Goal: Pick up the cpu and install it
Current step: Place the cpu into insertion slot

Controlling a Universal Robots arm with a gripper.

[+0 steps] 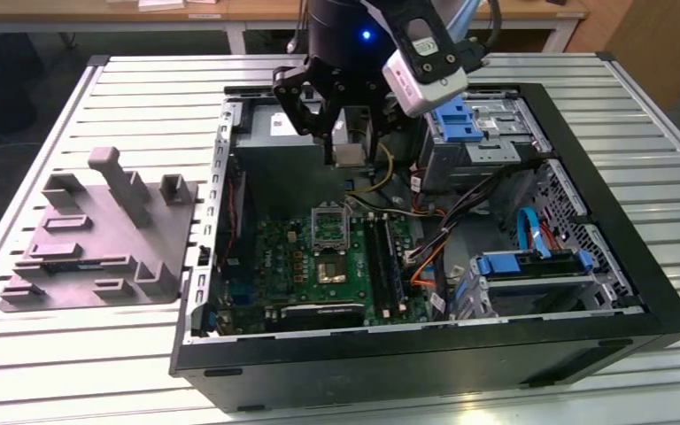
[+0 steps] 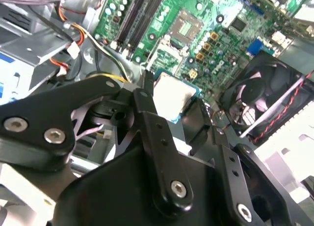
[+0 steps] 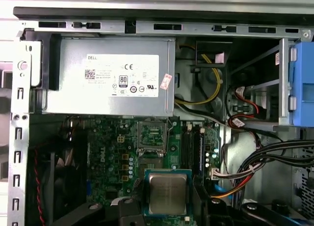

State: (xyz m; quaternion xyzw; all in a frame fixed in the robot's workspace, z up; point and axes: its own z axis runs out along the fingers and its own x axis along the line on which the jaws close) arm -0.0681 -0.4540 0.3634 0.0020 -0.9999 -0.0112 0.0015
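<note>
The cpu (image 1: 349, 156) is a small silver-topped square chip, held in the air inside the open computer case. My gripper (image 1: 347, 149) is shut on it, a black finger on each side. The cpu (image 3: 168, 193) hangs above the green motherboard (image 3: 110, 157) in the first wrist view, a short way from the open dark socket (image 3: 152, 136). The second wrist view has the cpu (image 2: 172, 94) between my black fingers (image 2: 146, 96), with the socket (image 2: 189, 24) further off on the board. The socket (image 1: 328, 215) lies below the gripper in the exterior view.
A grey box with a white label (image 3: 108, 76) sits beside the socket. Memory slots (image 3: 191, 145), loose cables (image 1: 459, 212) and blue drive cages (image 1: 529, 261) crowd the case. A black fan (image 2: 260, 98) is near the gripper. A grey-purple fixture (image 1: 104, 235) stands at the exterior view's left.
</note>
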